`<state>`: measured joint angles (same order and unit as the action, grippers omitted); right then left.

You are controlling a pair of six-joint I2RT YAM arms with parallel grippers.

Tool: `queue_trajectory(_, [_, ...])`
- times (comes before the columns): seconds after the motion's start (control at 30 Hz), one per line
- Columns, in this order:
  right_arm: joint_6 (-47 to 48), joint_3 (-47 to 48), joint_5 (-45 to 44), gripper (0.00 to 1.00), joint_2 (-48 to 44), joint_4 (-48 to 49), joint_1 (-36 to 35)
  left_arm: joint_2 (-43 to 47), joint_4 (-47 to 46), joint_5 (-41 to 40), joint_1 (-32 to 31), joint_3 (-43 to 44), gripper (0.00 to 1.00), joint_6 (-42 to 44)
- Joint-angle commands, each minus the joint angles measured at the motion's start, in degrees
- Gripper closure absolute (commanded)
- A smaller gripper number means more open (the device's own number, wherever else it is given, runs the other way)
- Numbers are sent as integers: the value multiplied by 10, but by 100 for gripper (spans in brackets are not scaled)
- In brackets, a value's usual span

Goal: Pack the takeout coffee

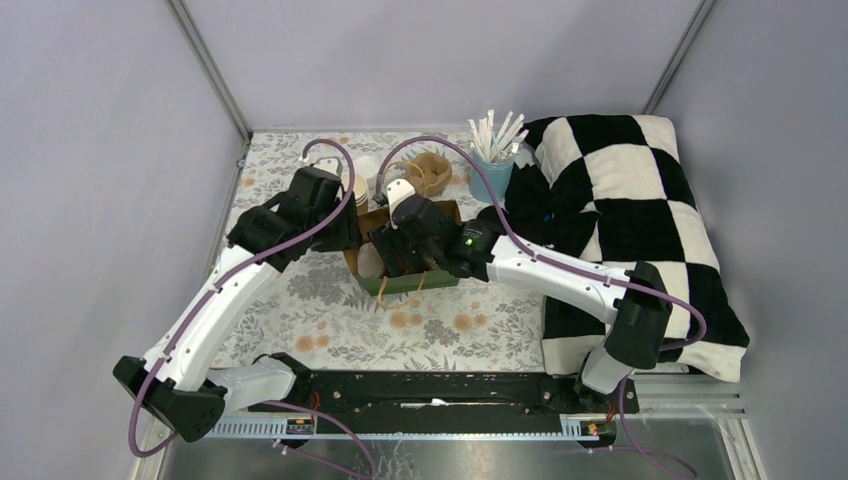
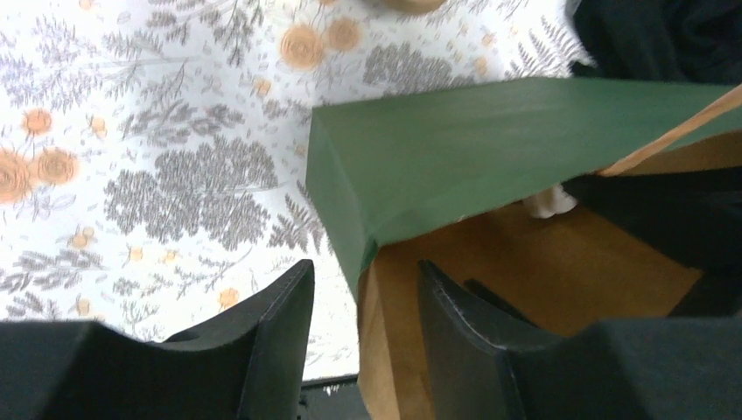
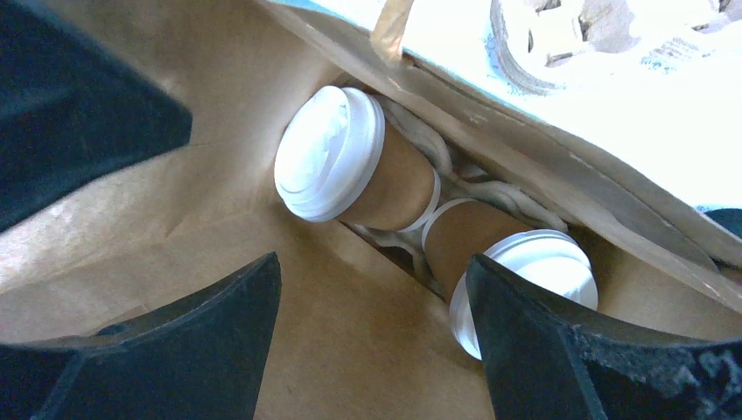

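Lying in bag (image 3: pixel 175 219), both cups (image 3: pixel 385 179) ahead of right hand (image 3: pixel 374 262).

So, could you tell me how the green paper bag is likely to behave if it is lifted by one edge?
Probably floppy: the green paper bag looks like thin paper, so its wall may buckle. The lidded cups lie on their sides inside, so they could roll and shift the weight.

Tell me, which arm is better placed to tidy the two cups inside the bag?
The right, probably. The right gripper hangs open inside the bag, facing the two lidded cups. The left gripper only straddles the bag's wall at its rim.
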<state>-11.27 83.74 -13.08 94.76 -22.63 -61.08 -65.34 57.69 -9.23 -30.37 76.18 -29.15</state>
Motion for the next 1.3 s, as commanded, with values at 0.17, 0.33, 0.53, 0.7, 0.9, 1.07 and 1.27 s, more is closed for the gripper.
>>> queue_trajectory(0.17, [-3, -14, -3, 16, -39, 48, -3, -12, 18, -49, -1, -13, 52, 9])
queue_trajectory(0.33, [-7, -36, 13, 16, -51, 53, -11, -21, -45, -87, -1, -22, 87, 40])
queue_trajectory(0.53, [2, -37, -11, 16, -42, 48, -31, 20, -163, -78, -2, -33, 98, 69])
queue_trajectory(0.7, [2, -5, -56, 16, -34, 39, -43, 119, -288, -13, -2, -120, 100, 75])
queue_trajectory(0.9, [-41, -15, -121, 16, -37, 36, -54, 262, -357, 11, -2, -258, 100, 34])
queue_trajectory(1.07, [-115, 2, -144, 17, -18, 37, -54, 338, -361, 15, -2, -330, 100, 10])
queue_trajectory(1.27, [-177, 18, -159, 22, 13, 33, -67, 389, -334, 19, -2, -372, 100, -11])
